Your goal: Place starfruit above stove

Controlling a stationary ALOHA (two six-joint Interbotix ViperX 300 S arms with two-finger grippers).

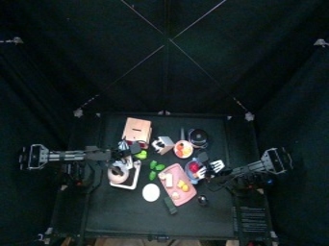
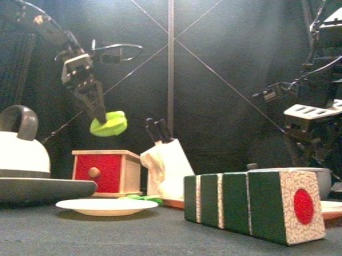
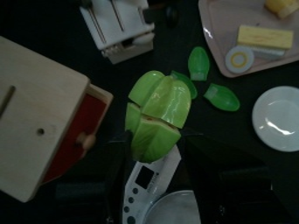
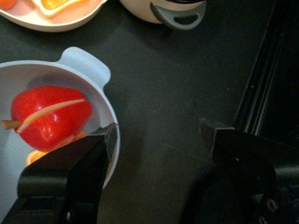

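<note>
The starfruit [image 2: 110,124] is off the counter [image 2: 160,235], hanging high in the air, so the pick-up looks done and the placing is not. The left claw [image 2: 98,110] is clamped on it: in the left wrist view the green ribbed fruit sits across the jaws, pinched from both sides. In the front view it hangs over the red-fronted wooden box [image 2: 107,170], to the right of the kettle.

The stove [image 1: 122,174], a white block with a kettle on it, stands near the counter's left front part in the top view. The fruit is not yet set down beside it or on it. What is left, as I judge it, is to carry the fruit to the spot just beyond the stove, lower it and let go.

The left arm comes in from the left, bent high, its forearm slanting down to the claw, which points steeply downward.

The right claw [image 4: 152,144] rests off to the right with its jaws apart and nothing between them, over a pale blue bowl [image 4: 87,74] holding a red fruit [image 4: 49,115]
</note>
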